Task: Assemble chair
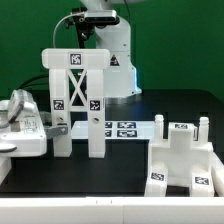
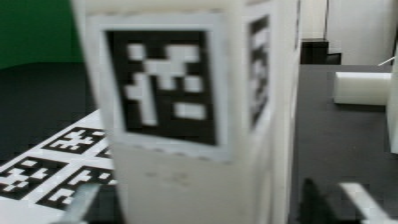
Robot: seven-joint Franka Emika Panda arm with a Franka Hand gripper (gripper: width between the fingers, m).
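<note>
Chair frame [image 1: 78, 97] stands upright, long axis vertical, its post [image 2: 178, 110] between the fingers [image 2: 89, 203]; grip perhaps loose, cannot tell.

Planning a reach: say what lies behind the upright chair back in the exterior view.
Behind the chair back lies the marker board, showing past one post, and farther off the arm's white base. A post covers part of the board.

Marker board [image 1: 118, 127] — on black table [image 1: 110, 182]
</note>
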